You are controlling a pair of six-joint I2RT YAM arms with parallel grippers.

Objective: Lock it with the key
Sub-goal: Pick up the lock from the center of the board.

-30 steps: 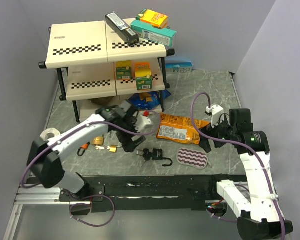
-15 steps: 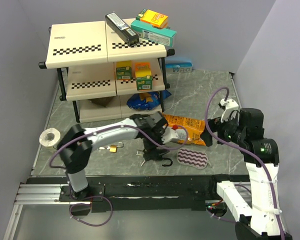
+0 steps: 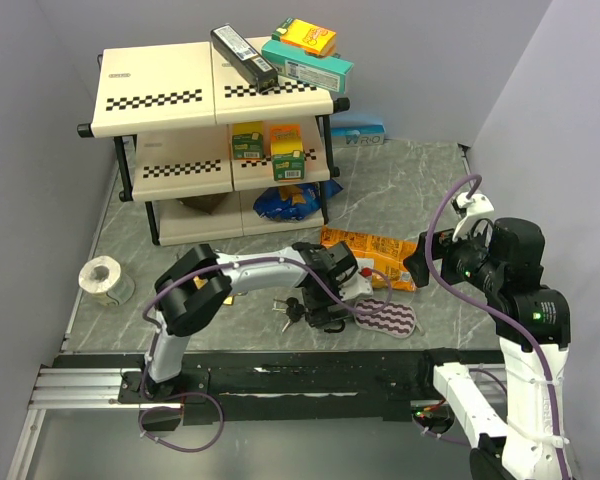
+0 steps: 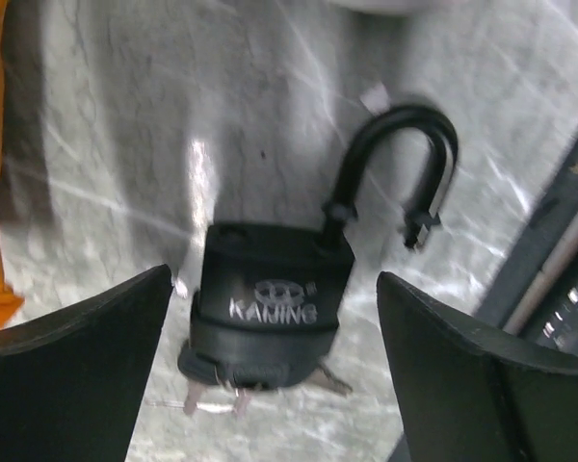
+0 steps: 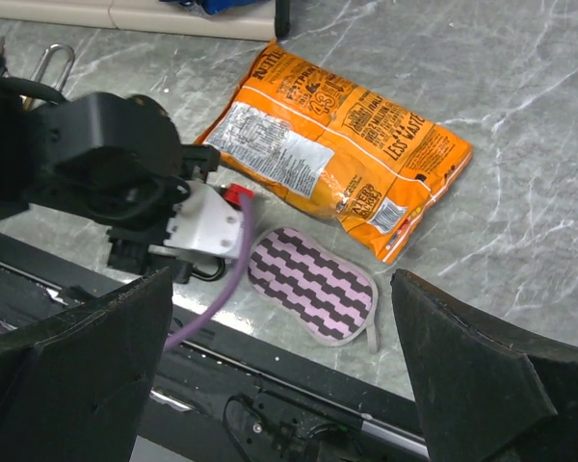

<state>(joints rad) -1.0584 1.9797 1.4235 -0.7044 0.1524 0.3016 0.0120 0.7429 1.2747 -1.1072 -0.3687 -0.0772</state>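
Padlock (image 4: 270, 294) lies flat at near table edge, just left of striped pad (image 5: 313, 284). Left gripper (image 4: 275, 272) spread either side of it, not touching. Prob. heavy, rigid, slick: grab body's sides. Shackle (image 4: 395, 164) open. Key (image 4: 217, 390) blurred, partly hidden. Right gripper (image 5: 281, 274) spread, empty.

L arm (image 3: 270, 268) swung rt, now over padlock (image 4: 267, 289).
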